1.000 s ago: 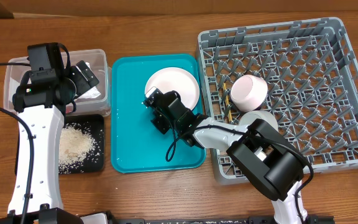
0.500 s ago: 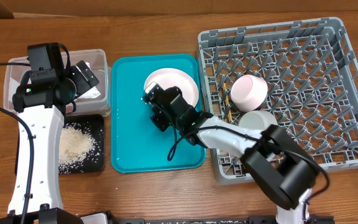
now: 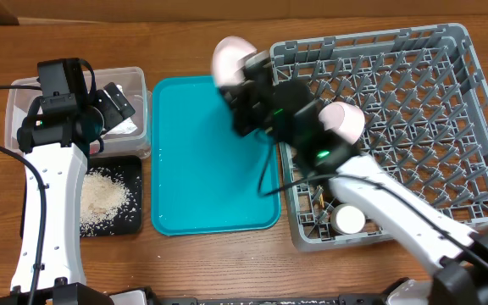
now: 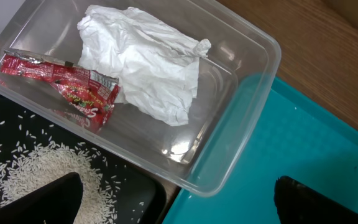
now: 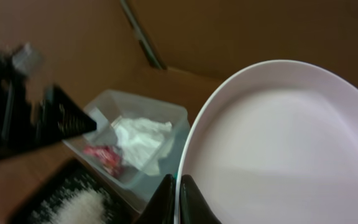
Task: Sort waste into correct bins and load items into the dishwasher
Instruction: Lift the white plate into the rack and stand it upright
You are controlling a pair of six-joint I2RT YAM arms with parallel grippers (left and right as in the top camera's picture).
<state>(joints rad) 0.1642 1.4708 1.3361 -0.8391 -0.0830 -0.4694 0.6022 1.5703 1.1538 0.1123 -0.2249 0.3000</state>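
Observation:
My right gripper (image 5: 178, 200) is shut on the rim of a pale pink plate (image 5: 278, 149) and holds it tilted in the air; from overhead the plate (image 3: 230, 59) is over the teal tray's far edge, next to the grey dish rack (image 3: 413, 110). A second pink dish (image 3: 343, 120) and a small cream cup (image 3: 348, 219) stand in the rack. My left gripper (image 4: 179, 199) is open above the clear tub (image 4: 241, 93), which holds the crumpled white napkin (image 4: 145, 62) and the red sauce packet (image 4: 61, 81). Rice (image 3: 104, 199) lies in the black tray (image 3: 134, 220).
The teal tray (image 3: 202, 169) lies between the bins and the rack, with nothing on it. The clear tub (image 3: 24, 97) sits behind the black tray at the left. Bare wooden table runs along the front and back edges.
My right gripper has lifted the pink plate off the teal tray and swung it up and back toward the rack's left edge. The left arm has not moved.

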